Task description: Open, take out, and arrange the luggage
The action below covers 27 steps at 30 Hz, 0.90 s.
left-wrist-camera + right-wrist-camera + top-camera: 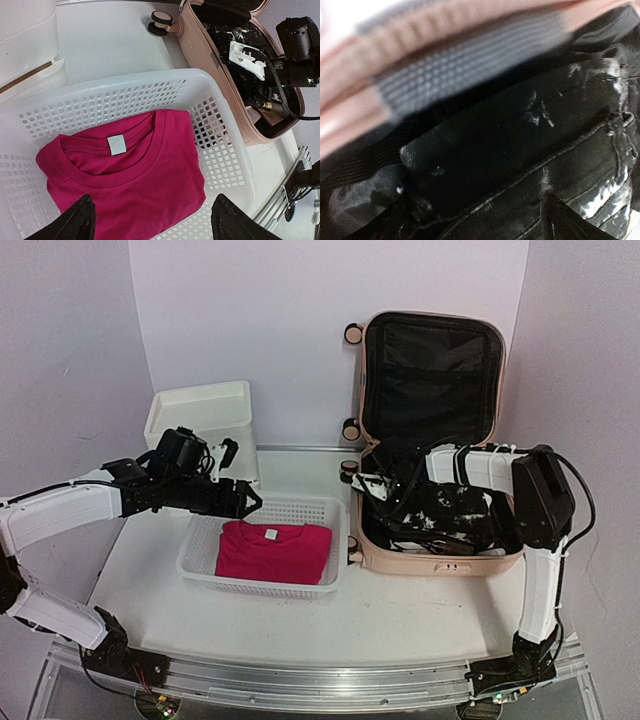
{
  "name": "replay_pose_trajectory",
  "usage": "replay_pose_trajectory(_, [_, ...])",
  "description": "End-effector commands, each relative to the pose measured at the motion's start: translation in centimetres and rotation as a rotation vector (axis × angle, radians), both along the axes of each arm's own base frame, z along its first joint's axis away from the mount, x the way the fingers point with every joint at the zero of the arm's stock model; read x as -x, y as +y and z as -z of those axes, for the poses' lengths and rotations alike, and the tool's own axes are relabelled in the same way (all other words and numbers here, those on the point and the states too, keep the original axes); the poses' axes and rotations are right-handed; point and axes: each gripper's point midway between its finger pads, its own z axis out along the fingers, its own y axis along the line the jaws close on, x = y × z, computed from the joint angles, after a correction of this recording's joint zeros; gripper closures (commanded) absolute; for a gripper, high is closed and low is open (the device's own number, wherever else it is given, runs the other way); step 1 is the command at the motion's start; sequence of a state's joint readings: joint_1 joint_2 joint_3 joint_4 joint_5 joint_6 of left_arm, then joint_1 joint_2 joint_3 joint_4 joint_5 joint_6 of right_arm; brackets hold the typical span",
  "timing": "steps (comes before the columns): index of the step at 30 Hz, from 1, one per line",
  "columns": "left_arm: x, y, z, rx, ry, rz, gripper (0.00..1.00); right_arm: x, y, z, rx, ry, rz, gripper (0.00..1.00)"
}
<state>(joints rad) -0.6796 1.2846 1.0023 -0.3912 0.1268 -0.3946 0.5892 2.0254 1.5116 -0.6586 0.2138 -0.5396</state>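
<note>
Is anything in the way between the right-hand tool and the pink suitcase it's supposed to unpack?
Nothing visible. The suitcase stands wide open, and the right tool is inside it, spread open just above the dark clothing packed there.

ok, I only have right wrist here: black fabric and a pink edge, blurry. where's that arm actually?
Observer: Top view has the right fingers down inside the left end of the open luggage, spread wide over the dark clothes.
Operator: lid all the way up?
Observer: Yes, the lid stands upright behind the lower half, black lining facing the arms.
Operator: anything out of it yet?
Observer: One folded magenta T-shirt lies in the white basket, left of the luggage. The left fingers hover open above it, touching nothing.
</note>
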Motion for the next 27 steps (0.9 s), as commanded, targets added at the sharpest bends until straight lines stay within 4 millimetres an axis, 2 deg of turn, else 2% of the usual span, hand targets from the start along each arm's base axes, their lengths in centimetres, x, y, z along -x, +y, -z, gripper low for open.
replay_pose_trajectory(1, [-1.0,-1.3,-3.6,0.085,-0.061,0.01,0.21,-2.1,0.8,-1.0,-0.042,-0.082,0.005,0.13])
replay_pose_trajectory(5, [-0.8,-1.2,-4.0,0.101,-0.059,0.007,0.21,-3.0,0.0,-1.8,-0.035,-0.12,0.048,0.25])
replay_pose_trajectory(11, [-0.4,-0.9,-4.4,0.118,-0.06,-0.002,0.21,-2.1,0.4,-3.5,-0.146,-0.103,0.041,0.38])
replay_pose_trajectory(15, [-0.3,-1.0,-4.5,0.128,-0.052,0.002,0.21,-2.1,0.2,-4.0,-0.168,-0.106,0.052,0.49])
replay_pose_trajectory(27, [0.0,-1.4,-4.4,0.153,-0.024,0.011,0.21,-2.0,-0.4,-5.6,-0.243,-0.1,0.077,0.9])
